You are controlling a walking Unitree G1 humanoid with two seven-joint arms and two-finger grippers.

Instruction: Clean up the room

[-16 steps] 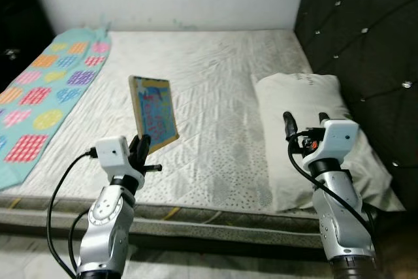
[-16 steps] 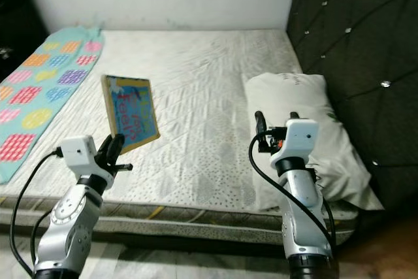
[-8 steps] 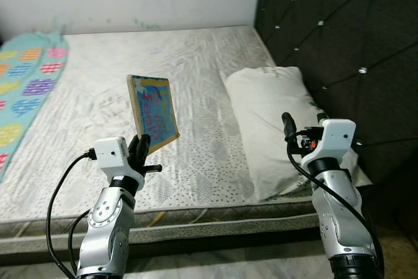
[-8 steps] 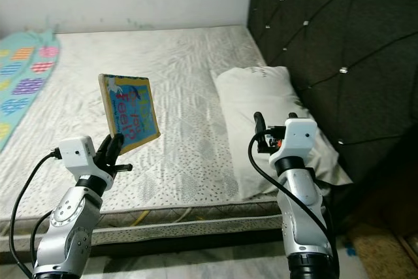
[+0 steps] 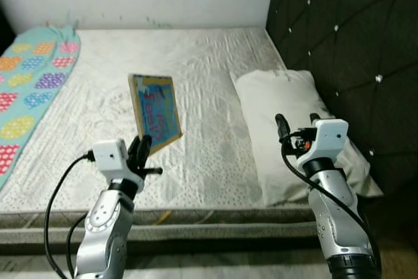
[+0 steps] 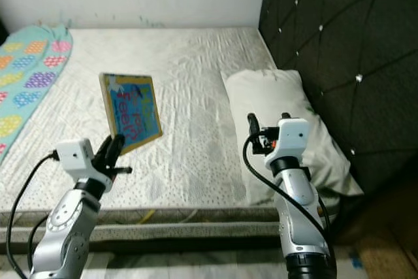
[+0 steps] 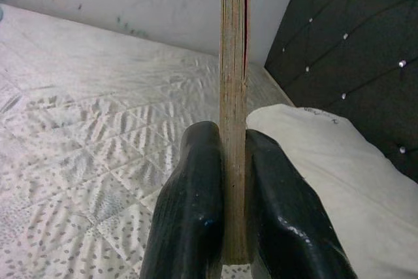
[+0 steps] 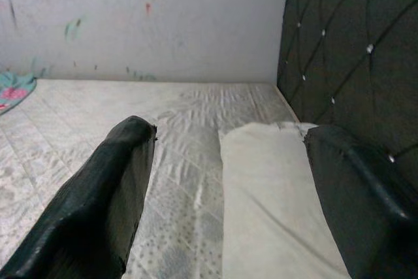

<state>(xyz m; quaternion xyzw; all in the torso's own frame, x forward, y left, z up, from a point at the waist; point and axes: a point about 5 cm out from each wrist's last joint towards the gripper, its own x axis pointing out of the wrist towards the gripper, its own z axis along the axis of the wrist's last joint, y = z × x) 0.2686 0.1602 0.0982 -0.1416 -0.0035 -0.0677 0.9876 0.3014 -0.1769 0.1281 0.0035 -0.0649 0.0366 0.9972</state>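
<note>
The left gripper (image 5: 142, 150) clamps the lower edge of an upright picture book (image 5: 156, 112) held above the bare mattress (image 5: 196, 63), while the right gripper (image 5: 295, 124), fingers spread and empty, hovers over the white pillow (image 5: 287, 106) beside the tufted headboard (image 5: 353, 44).

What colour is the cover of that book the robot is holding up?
The book has a bright blue cover with pink lettering and a yellow border, clearest in the left eye view.

Left gripper (image 5: 142, 146): lower left, raised, black fingers (image 7: 196, 213) clamped together.
Right gripper (image 5: 295, 122): lower right, raised, fingers spread, apparently empty.
</note>
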